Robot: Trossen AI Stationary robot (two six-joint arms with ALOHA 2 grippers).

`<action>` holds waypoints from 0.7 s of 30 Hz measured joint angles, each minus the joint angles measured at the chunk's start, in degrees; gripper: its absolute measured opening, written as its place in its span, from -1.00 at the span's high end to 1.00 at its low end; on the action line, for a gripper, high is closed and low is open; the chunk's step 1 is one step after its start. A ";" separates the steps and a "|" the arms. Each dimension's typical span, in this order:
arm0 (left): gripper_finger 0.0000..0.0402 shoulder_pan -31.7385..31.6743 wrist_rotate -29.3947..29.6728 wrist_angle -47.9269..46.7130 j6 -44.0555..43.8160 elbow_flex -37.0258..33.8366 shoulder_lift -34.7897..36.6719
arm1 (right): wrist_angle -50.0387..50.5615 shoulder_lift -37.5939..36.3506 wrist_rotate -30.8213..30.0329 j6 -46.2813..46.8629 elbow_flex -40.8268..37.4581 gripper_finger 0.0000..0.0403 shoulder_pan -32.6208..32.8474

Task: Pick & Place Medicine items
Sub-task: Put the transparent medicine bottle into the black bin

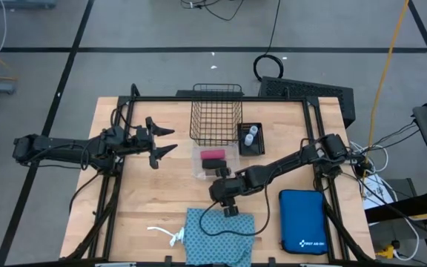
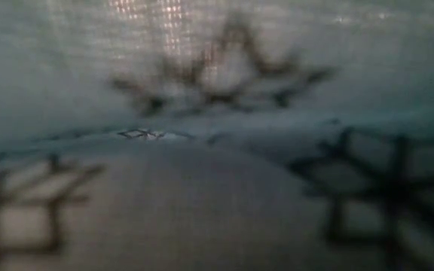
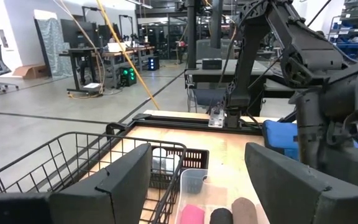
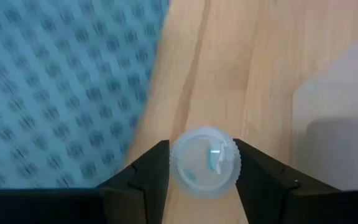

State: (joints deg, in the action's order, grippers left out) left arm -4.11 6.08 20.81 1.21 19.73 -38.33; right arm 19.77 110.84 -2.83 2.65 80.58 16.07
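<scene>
A small clear vial with a white cap (image 4: pixel 205 162) sits between the fingers of my right gripper (image 4: pixel 205 173), which is shut on it. The gripper (image 1: pixel 230 210) hangs over bare wood at the far edge of the teal patterned cloth (image 1: pixel 219 237). The cloth lies flat at the table's near edge, its white string (image 1: pixel 170 235) to its left. A pink roll (image 1: pixel 212 155) and a dark roll (image 1: pixel 215 164) lie in a clear tray. Two more vials (image 1: pixel 250 135) stand in a black tray. My left gripper (image 1: pixel 167 141) waits open and level, left of the wire basket (image 1: pixel 216 113). My right gripper pinches the vial by the two opposite sides of its round white cap (image 4: pixel 178 163), one finger (image 4: pixel 151 169) on each side. The fingers slant down from the table's right side. Whether the vial's lower end touches the table, I cannot tell.
A big blue zip case (image 1: pixel 302 221) lies at the near right. The black frame rails (image 1: pixel 221 99) run round the table. The low view is filled by the teal cloth (image 2: pixel 217 150) right in front of the lens.
</scene>
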 joint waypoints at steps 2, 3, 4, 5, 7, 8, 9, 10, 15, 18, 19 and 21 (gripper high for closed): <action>-0.34 -0.01 0.01 0.00 0.00 0.00 -0.02 | -0.64 -0.65 -0.07 0.11 0.04 0.24 -0.02; -0.34 0.00 0.01 0.01 0.01 0.00 0.00 | -0.15 -1.18 -0.07 0.11 0.04 0.24 -0.02; -0.34 -0.01 -0.01 0.01 0.00 0.00 0.00 | 0.34 -1.68 -0.05 0.11 0.04 0.24 -0.02; -0.34 0.00 0.00 0.00 0.01 0.00 0.00 | 0.22 -1.95 -0.06 0.13 0.04 0.24 -0.02; -0.34 -0.01 -0.01 0.01 0.00 0.00 -0.02 | 0.26 -2.50 -0.07 0.12 0.04 0.24 -0.02; -0.34 0.00 0.01 0.01 0.00 0.01 -0.01 | 0.60 -2.91 -0.07 0.13 0.04 0.24 -0.02; -0.34 -0.01 0.00 0.01 0.00 0.00 -0.01 | 0.59 -3.37 -0.07 0.24 0.04 0.24 -0.02; -0.34 0.00 0.01 0.01 0.02 0.00 -0.02 | 0.32 -3.85 -0.04 0.56 0.04 0.24 -0.02; -0.34 0.01 0.00 0.01 0.02 0.00 -0.02 | 0.62 -5.79 -0.07 1.18 0.04 0.24 0.01; -0.34 0.00 -0.01 0.01 0.00 0.00 -0.02 | 1.29 -7.20 -0.09 1.23 0.04 0.24 0.01; -0.34 0.00 0.00 0.01 0.00 0.00 -0.02 | 1.77 -7.73 -0.11 1.23 0.04 0.24 0.01; -0.34 -0.01 -0.01 0.01 0.00 0.00 -0.01 | 2.45 -8.42 -0.18 1.53 0.04 0.24 0.01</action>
State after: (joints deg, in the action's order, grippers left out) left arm -4.12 6.07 20.82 1.22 19.73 -38.33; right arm 22.22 102.42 -3.01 4.18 80.62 16.08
